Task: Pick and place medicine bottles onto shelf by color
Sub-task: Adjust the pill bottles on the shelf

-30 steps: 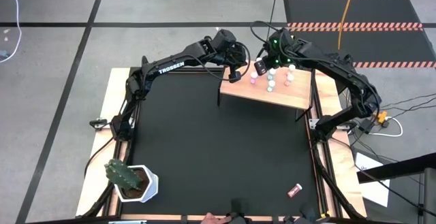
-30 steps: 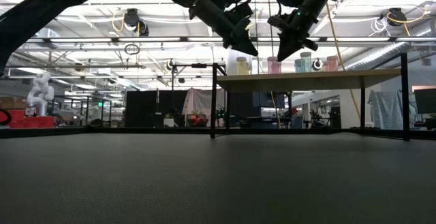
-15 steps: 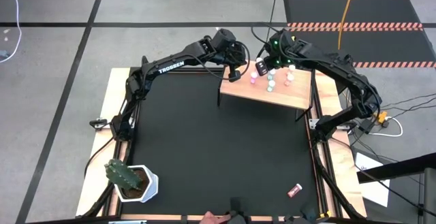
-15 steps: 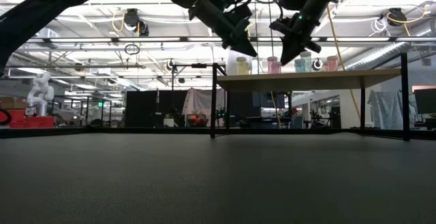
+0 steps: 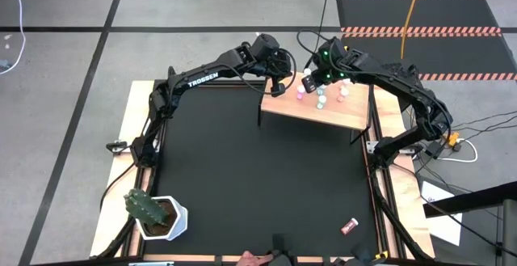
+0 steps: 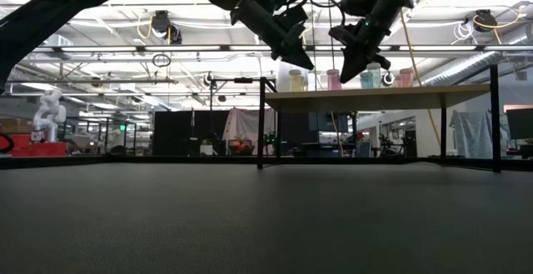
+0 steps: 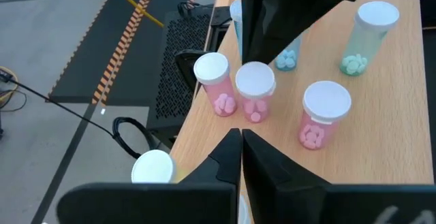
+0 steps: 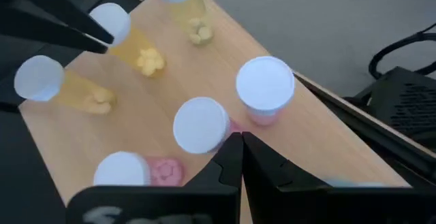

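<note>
right end effector lowered slightly toward shelf, fingers pinched shut, empty. left end effector unmoved at shelf corner, shut, empty. bottles grouped on shelf; red bottle lies on surface, likely next.

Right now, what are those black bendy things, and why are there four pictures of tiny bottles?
Those are two robot arms. Each ends in a pincher called a gripper. One camera looks down from above, one sits at table height, and one rides on each wrist. The left gripper and right gripper are both shut, holding nothing, above a wooden shelf. On it stand small white-capped medicine bottles: pink, teal and yellow. One more small bottle lies on the black table, and a cactus stands in a white pot at a corner.
</note>
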Tool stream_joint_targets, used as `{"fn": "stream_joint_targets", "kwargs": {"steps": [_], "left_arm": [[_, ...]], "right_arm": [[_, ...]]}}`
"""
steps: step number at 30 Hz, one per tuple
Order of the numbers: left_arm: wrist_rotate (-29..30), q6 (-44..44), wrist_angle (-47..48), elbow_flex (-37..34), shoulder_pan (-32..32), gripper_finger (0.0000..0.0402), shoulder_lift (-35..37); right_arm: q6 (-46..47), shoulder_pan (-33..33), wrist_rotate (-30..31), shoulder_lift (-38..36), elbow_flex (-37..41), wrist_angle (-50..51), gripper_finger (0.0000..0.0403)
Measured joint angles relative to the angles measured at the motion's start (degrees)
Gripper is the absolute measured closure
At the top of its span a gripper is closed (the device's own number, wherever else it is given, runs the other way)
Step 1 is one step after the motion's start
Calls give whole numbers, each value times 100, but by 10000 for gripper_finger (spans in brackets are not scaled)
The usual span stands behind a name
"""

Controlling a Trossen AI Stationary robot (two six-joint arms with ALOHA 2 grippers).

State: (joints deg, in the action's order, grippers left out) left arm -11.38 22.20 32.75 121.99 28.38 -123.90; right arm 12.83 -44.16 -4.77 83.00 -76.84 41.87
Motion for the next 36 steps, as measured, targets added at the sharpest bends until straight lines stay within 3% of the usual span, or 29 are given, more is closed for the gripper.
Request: {"fn": "stream_joint_targets", "kwargs": {"steps": [15, 30, 36], "left_arm": [[-2, -44, 2, 0, 0, 380, 0], [-9, 40, 11, 0, -117, 380, 0], [-16, -92, 59, 0, -172, 380, 0]], "right_arm": [[109, 0, -98, -27, 0, 60, 403], [184, 6, 39, -666, -2, 99, 403], [312, 330, -119, -1008, -2, 639, 403]]}}
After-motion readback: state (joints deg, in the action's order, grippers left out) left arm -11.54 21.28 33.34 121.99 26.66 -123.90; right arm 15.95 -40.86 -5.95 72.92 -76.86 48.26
